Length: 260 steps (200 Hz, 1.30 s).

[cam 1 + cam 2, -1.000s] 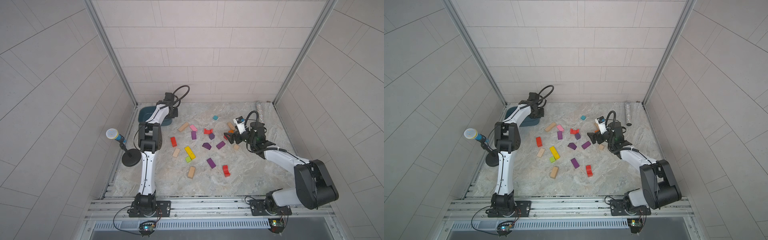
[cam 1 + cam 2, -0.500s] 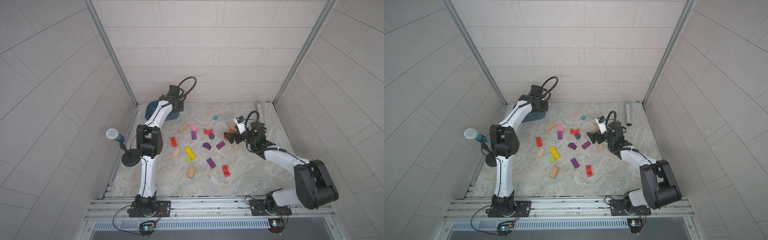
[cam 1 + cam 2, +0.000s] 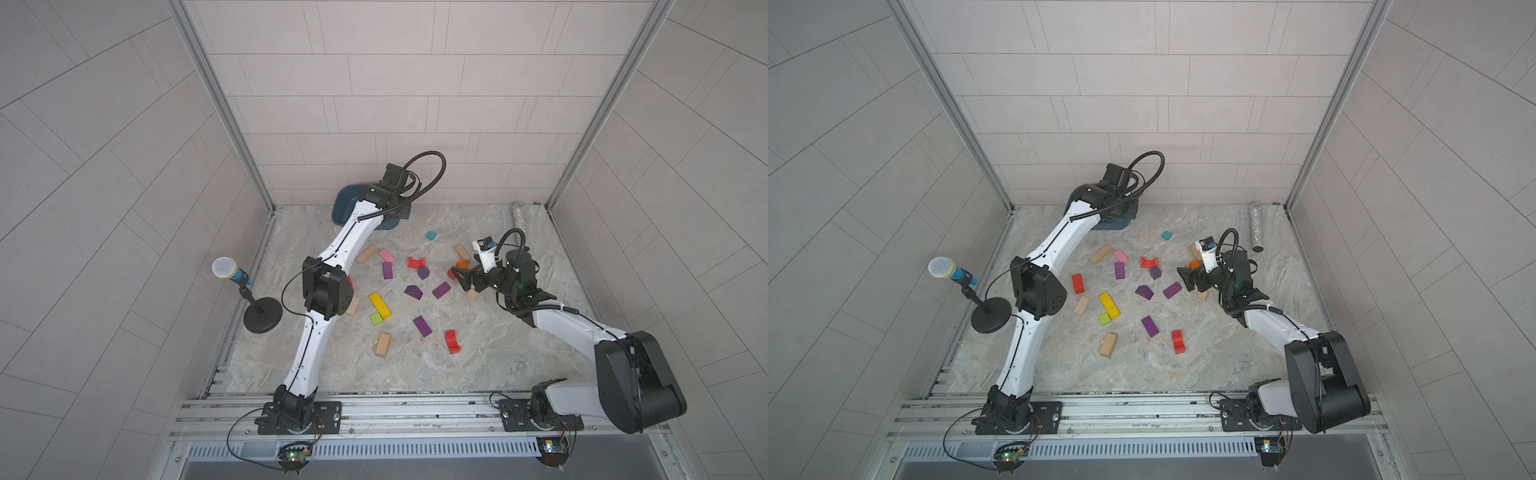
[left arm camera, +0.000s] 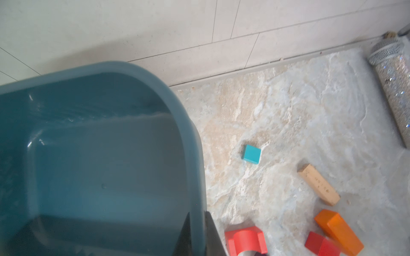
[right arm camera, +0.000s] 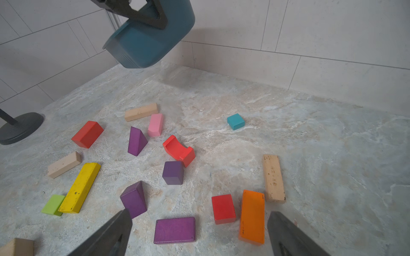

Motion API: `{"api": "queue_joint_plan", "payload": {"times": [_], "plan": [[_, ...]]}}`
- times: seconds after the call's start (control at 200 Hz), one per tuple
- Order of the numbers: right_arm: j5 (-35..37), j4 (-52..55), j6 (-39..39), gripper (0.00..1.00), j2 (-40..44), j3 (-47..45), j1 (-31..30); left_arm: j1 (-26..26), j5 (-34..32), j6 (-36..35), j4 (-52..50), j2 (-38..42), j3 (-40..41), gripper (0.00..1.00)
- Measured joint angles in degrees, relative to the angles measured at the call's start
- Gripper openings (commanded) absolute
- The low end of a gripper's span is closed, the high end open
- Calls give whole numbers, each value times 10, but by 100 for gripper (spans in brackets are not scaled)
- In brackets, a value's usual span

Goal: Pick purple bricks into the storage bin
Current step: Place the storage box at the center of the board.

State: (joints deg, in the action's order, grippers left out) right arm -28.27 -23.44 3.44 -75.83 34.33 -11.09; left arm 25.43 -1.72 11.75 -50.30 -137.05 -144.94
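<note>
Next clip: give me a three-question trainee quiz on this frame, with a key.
1. True or false: the bin rests flat on the table.
2. How many purple bricks lie on the table?
3. The left gripper is: A) open above the bricks; B) shut on the bin's rim; C) shut on a purple brick.
Key: 1 false, it hangs tilted above the table; 2 five; 3 B.

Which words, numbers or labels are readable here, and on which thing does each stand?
Wooden bar: one row of small dark printed characters, too blurred to read.
Orange block: faint marks near one end, too small to read.
No other text shows.
</note>
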Motion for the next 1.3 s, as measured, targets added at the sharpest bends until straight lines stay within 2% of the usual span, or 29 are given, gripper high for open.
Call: {"api": "queue_joint_plan", "payload": {"times": [0.3,0.45,0.595,0.625,0.675,0.741,1.061,1.301], "plan": [[-13,-28,19,100,0,-21,14,21,-42,94,18,-95,-20,0],[-22,-51,28,100,-5,-26,14,36,-60,115,15,-148,-71,0],[-27,-63,31,100,-15,-29,14,45,-72,124,16,-153,-82,0],[-28,-64,32,100,-17,-29,14,46,-73,126,18,-153,-83,5],[-30,-66,33,100,-20,-29,14,47,-74,129,22,-153,-84,20],[-32,-69,35,100,-23,-29,14,49,-71,136,32,-153,-84,28],[-37,-85,42,100,-23,-29,14,50,-38,140,109,-153,-29,37],[-43,-97,47,100,-35,-29,14,50,-19,121,161,-152,-15,60]]}}
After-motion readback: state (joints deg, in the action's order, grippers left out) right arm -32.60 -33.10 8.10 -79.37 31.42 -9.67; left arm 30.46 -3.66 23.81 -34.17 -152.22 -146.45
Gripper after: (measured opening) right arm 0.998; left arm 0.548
